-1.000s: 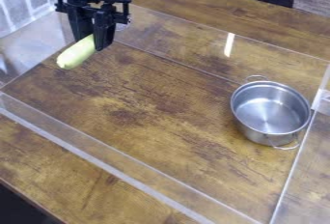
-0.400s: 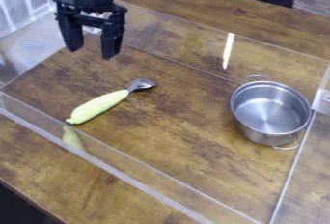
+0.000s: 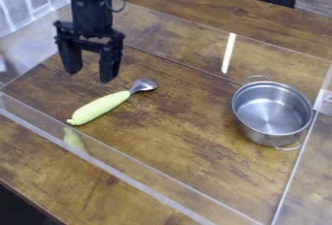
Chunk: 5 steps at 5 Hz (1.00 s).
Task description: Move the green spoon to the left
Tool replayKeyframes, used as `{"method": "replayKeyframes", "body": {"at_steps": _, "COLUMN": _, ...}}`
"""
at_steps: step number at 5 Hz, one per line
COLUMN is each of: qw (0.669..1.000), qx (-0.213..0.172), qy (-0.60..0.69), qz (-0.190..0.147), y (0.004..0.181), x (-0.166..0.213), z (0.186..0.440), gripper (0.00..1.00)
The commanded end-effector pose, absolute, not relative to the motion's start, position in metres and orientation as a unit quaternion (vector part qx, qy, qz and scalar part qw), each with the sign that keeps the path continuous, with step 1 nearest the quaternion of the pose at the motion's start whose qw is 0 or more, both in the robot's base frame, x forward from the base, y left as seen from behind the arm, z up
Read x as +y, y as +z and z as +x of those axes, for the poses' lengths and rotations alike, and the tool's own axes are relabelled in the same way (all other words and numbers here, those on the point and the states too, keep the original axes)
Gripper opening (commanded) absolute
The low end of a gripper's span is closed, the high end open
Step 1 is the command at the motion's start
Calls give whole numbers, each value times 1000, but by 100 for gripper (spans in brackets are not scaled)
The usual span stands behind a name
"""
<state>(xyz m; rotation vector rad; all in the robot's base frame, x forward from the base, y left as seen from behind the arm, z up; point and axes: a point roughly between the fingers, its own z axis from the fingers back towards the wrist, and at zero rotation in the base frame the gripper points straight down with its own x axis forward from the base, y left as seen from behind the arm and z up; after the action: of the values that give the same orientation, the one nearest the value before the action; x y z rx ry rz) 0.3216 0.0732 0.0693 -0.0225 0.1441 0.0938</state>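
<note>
The green spoon [image 3: 104, 104] lies flat on the wooden table [image 3: 182, 122], left of the steel pot [image 3: 273, 112]. Its silver bowl points far-right, its handle near-left. Above it, the black gripper [image 3: 88, 62] points straight down, fingers wide apart, holding nothing.

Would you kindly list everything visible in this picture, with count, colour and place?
green spoon: one, yellow-green handle with a silver bowl end, lying on the table left of centre
steel pot: one, silver, empty, at the right
table: one, dark brown wood
clear barrier: transparent walls around the work area
gripper: one, black, pointing down above the spoon, fingers open, holding nothing
</note>
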Motion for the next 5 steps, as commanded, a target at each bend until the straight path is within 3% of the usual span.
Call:
{"method": "replayKeyframes", "body": {"at_steps": 1, "qw": 998, "qx": 61, "qy": 27, "qz": -5, "y": 67, "x": 62, "z": 320, "gripper": 100}}
{"method": "replayKeyframes", "body": {"at_steps": 3, "qw": 997, "qx": 76, "qy": 25, "qz": -2, "y": 42, "x": 57, "z": 316, "gripper": 100}}
{"method": "replayKeyframes", "body": {"at_steps": 4, "qw": 997, "qx": 76, "qy": 25, "qz": -2, "y": 41, "x": 56, "z": 318, "gripper": 0}}
{"method": "replayKeyframes", "body": {"at_steps": 5, "qw": 997, "qx": 75, "qy": 26, "qz": -2, "y": 41, "x": 57, "z": 319, "gripper": 0}}
